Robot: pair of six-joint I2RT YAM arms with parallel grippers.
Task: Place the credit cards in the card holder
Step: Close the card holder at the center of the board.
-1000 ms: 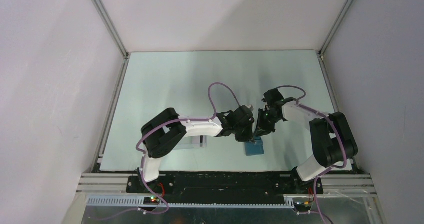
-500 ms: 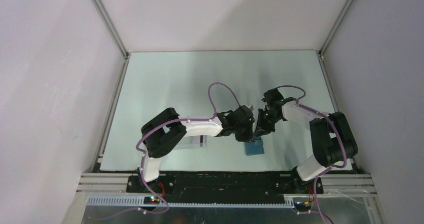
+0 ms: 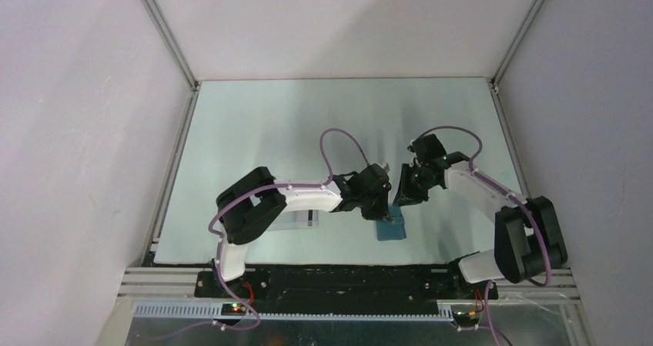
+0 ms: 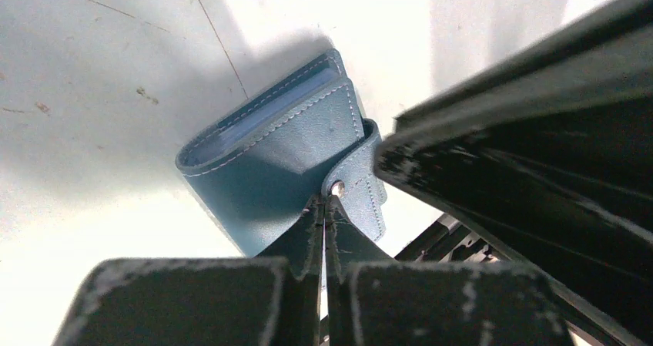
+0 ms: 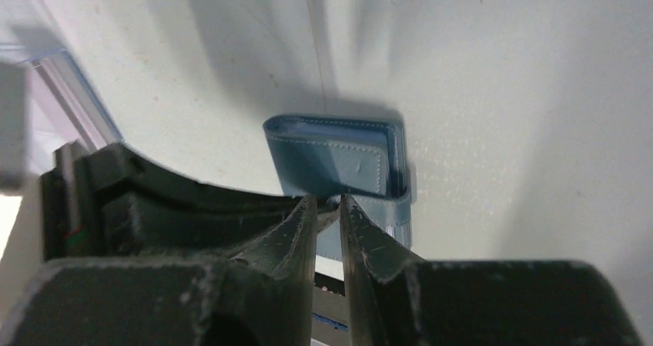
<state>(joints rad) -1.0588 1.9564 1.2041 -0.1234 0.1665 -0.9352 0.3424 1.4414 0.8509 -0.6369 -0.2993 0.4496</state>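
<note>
Card holder: the small teal wallet [image 3: 391, 229] lies on the counter [image 3: 269, 130], lower middle of the overhead view, between my two pincers. It is folded over, and its clasp tab [image 4: 356, 180] curls round one edge.
Handling: I judge it light and soft, a stitched skin that bends rather than resists. It is not fragile. On this smooth counter it will likely slide if I push from one side only, so one pincer has to steady it while the other works.
Where to hold: the tab or the free edge of the front flap for opening, and the folded spine for pinning it down. The tab is thin and may slip out of a loose pinch.
Left pincer [image 4: 324, 203]: clenched, with its tips pressed together right at the tab's snap. I cannot tell whether a sliver of tab is nipped between them.
Right pincer [image 5: 328, 201]: released to a narrow gap, its tips just beside the tab's end, lower middle of its own view. Nothing is clearly caught.
Cards: one shows in a clear tray at the upper left of the right wrist view.
Change from earlier: the elbow of my right arm [image 3: 493, 196] has swung toward the lower right of the overhead view, and its cable loop stands higher. The wallet and my left arm have not moved.
</note>
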